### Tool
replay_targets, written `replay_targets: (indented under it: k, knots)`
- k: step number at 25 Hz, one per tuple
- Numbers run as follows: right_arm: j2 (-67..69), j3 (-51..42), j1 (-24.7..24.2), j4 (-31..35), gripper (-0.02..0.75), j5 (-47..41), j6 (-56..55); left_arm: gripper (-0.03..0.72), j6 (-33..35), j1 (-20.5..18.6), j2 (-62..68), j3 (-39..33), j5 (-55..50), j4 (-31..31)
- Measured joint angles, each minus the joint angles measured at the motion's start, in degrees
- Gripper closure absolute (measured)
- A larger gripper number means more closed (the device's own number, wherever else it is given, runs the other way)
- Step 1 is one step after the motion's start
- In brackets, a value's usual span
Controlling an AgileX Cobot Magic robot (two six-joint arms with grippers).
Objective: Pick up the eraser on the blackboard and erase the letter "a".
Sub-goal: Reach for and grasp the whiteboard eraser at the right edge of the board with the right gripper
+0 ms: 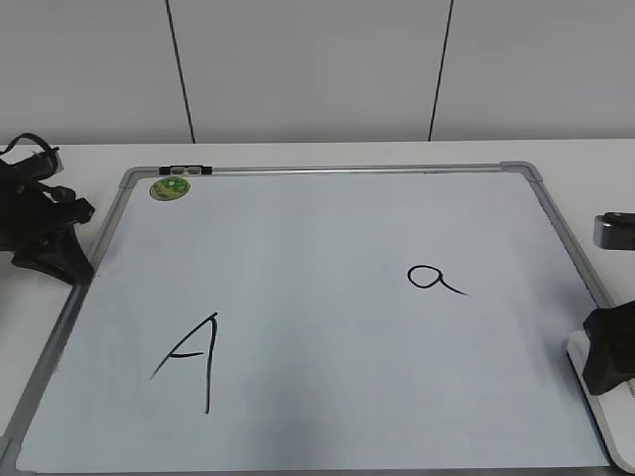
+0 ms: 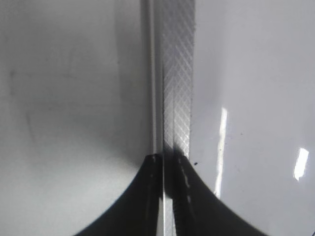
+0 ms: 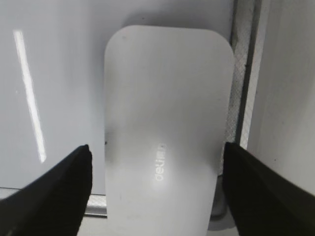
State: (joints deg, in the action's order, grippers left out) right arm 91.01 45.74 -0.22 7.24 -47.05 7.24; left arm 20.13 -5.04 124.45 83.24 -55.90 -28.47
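Note:
The eraser (image 3: 167,123) is a white rounded block with small grey lettering. It lies at the blackboard's (image 1: 317,297) lower right corner, partly over the grey frame (image 3: 242,73). In the exterior view the eraser (image 1: 607,426) shows under my right gripper (image 1: 610,357). My right gripper (image 3: 155,157) is open, with one finger on each side of the eraser. The letter "a" (image 1: 434,279) is on the board's right half, to the left of and farther back than the eraser. My left gripper (image 1: 60,260) is shut and empty at the board's left edge, above the frame (image 2: 177,73).
A larger capital "A" (image 1: 193,359) is drawn at the board's lower left. A green round sticker (image 1: 170,187) and a small black clip (image 1: 186,170) sit at the top left corner. A grey-and-black part of my right arm shows at the right.

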Motion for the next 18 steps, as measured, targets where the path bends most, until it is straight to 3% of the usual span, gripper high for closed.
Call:
replay_targets:
  k: [12, 18]
  knots:
    - [4.99, 0.34, 0.00, 0.08, 0.132, 1.35, 0.00, 0.657, 0.00, 0.00, 0.00, 0.00, 0.00, 0.00]
    - [5.07, 0.34, 0.00, 0.08, 0.190, 1.35, -0.10, 0.656, 0.00, 0.00, 0.00, 0.00, 0.00, 0.00]
